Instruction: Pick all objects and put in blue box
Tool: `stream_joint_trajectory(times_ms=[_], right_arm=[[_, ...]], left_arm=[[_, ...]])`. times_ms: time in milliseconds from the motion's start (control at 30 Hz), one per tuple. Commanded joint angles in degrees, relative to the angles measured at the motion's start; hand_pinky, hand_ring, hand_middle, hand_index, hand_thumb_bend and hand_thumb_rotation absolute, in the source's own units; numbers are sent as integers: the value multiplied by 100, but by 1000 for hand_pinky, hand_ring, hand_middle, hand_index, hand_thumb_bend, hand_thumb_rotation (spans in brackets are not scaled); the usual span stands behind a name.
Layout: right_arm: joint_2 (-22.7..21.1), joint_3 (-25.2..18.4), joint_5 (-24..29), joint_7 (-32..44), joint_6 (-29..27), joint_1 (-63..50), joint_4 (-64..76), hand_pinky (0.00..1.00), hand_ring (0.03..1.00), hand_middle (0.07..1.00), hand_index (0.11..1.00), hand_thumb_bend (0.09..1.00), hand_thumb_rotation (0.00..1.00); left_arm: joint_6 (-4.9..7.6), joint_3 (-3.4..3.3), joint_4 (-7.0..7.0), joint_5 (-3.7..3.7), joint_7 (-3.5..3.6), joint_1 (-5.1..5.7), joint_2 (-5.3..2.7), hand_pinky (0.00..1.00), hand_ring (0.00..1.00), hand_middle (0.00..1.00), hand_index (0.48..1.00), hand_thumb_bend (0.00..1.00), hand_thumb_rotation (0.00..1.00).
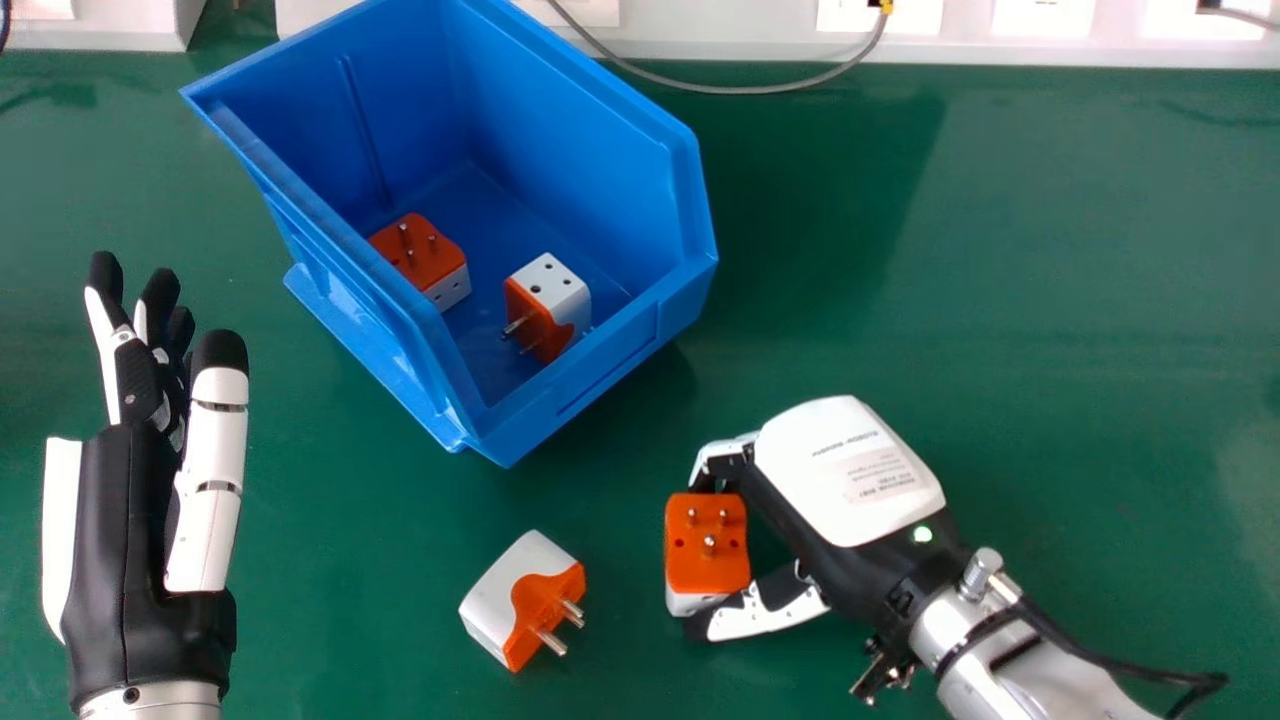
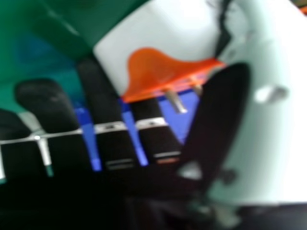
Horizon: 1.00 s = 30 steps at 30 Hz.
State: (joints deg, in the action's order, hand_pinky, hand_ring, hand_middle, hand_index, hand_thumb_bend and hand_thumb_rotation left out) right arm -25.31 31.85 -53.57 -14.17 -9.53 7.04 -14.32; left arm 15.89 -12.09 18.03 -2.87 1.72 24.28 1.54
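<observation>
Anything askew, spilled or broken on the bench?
Nothing spilled or visibly damaged. The blue box sits skewed to the white strip behind it, likely harmless. Inside, one adapter lies pins up, another pins sideways: uneven, but not alarming.

The blue box [image 1: 605, 362] looks like smooth plastic, the plug pins [image 1: 552, 642] shiny metal.
</observation>
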Motion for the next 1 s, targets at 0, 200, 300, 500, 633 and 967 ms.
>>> stream_joint_trajectory(times_ms=[0,200,300,500,633,967], right_arm=[[-158,-30,-54,115,24,-212,194,103,152,218,258,375,300],[-302,-388,112,274,18,-564,1130,85,136,202,244,393,232],[-336,-598,186,301,-73,-680,1606,82,135,205,253,377,258],[-182,-894,181,456,-63,-565,2409,78,131,209,267,382,280],[108,-947,69,205,-160,-189,2501,68,118,193,245,382,334],[950,-827,-13,-92,-338,1508,1477,41,88,154,210,370,337]], left_arm=[[165,-1,18,-2,-13,-36,14,1000,1000,1000,1000,366,832],[154,28,34,32,-42,-10,-22,1000,1000,1000,1000,344,848],[141,48,55,-53,-43,5,-53,1000,1000,1000,1000,345,854],[218,57,0,-58,-35,21,-55,1000,1000,1000,1000,365,839],[222,48,-40,-119,-37,31,-80,1000,1000,1000,1000,380,823],[340,58,-141,-117,16,87,-64,1000,1000,1000,1000,430,830]])
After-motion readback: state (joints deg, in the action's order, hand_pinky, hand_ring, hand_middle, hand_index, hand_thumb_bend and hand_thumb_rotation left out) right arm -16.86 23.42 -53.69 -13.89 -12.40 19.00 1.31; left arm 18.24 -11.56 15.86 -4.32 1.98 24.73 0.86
